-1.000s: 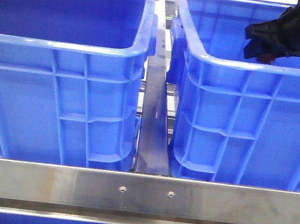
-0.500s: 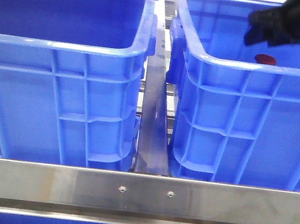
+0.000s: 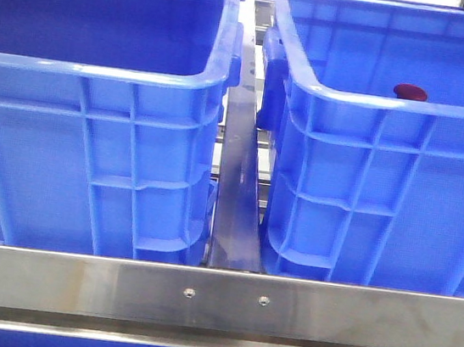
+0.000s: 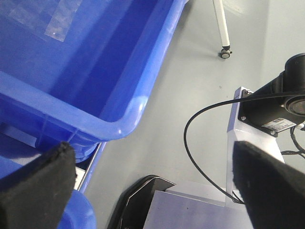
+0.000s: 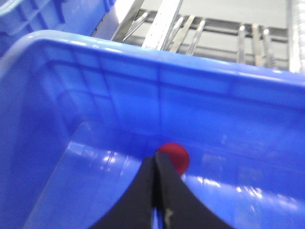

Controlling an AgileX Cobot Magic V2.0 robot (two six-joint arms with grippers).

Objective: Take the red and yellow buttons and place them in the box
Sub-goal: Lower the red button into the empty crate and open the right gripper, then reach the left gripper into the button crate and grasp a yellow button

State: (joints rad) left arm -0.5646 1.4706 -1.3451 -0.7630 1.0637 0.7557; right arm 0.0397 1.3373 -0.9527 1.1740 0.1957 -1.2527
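Observation:
The red button (image 3: 410,92) lies inside the right blue box (image 3: 370,98), near its back wall. In the right wrist view it (image 5: 177,156) rests on the box floor (image 5: 95,157), just beyond my right gripper (image 5: 156,160), which is shut and empty above it. My left gripper (image 4: 152,191) is open and empty, its fingers (image 4: 38,186) wide apart beside a blue crate's corner (image 4: 119,129), over the grey floor. No yellow button is in view.
A second blue crate (image 3: 100,71) stands at the left, with a steel rail (image 3: 239,183) between the two. A steel bar (image 3: 215,300) crosses in front. A black cable (image 4: 190,143) and a machine base (image 4: 276,105) show beyond the left gripper.
My right gripper has risen up and back out of the front view. The red button it hovered over stays in the right box.

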